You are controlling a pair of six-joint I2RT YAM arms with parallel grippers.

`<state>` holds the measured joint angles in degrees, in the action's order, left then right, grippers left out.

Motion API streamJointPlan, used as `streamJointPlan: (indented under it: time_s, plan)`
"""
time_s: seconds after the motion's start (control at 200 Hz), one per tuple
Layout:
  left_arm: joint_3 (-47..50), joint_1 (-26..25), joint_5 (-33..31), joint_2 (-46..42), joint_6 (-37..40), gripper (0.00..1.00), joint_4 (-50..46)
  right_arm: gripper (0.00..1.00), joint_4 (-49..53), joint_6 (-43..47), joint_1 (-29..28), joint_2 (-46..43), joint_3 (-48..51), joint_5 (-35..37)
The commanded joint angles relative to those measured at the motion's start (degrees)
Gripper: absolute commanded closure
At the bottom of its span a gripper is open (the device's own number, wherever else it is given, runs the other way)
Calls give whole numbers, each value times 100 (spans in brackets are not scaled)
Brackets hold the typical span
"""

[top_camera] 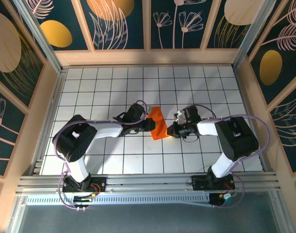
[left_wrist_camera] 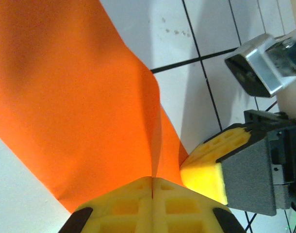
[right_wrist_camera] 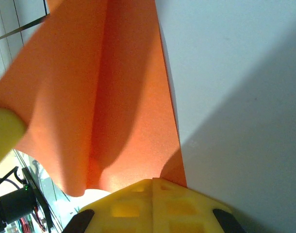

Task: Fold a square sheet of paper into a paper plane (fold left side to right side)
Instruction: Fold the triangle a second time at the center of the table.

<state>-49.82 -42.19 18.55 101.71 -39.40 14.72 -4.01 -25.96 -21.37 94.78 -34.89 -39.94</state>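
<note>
The square sheet of paper [top_camera: 157,124] is a bright orange creased wedge at the table's middle, partly raised off the tiles. My left gripper [top_camera: 150,124] meets its left edge and my right gripper [top_camera: 170,130] its right edge. In the left wrist view the left gripper [left_wrist_camera: 152,178] is shut, with the paper [left_wrist_camera: 80,97] running into the seam between its yellow pads; a fingertip [left_wrist_camera: 206,167] of the right gripper touches the paper's edge beside it. In the right wrist view the right gripper [right_wrist_camera: 153,180] is shut on the sheet [right_wrist_camera: 119,97], which curls upward.
The white gridded table [top_camera: 114,87] stretches around the paper on all sides. Wooden walls [top_camera: 148,57] close the back and sides. A metal rail [top_camera: 148,182] carrying both arm bases runs along the near edge.
</note>
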Motion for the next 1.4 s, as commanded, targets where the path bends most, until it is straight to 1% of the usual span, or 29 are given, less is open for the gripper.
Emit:
streamJointPlan:
  time_s: [0.0, 0.28, 0.535, 1.006, 1.396]
  plan:
    - [43, 47, -209, -202, 186, 100, -150, 100, 304, 87, -40, 242, 0, 365]
    - [-69, 50, -158, -26, 353, 100, -407, 100, 330, 107, -40, 242, -17, 373]
    - [-156, 46, -392, 83, 527, 100, -628, 100, 348, 108, -36, 258, -35, 373]
    - [-409, 55, -553, 358, 661, 100, -719, 100, 356, 116, -35, 310, -35, 382]
    - [-382, 56, -705, 403, 712, 100, -839, 100, 376, 117, -41, 356, -75, 388]
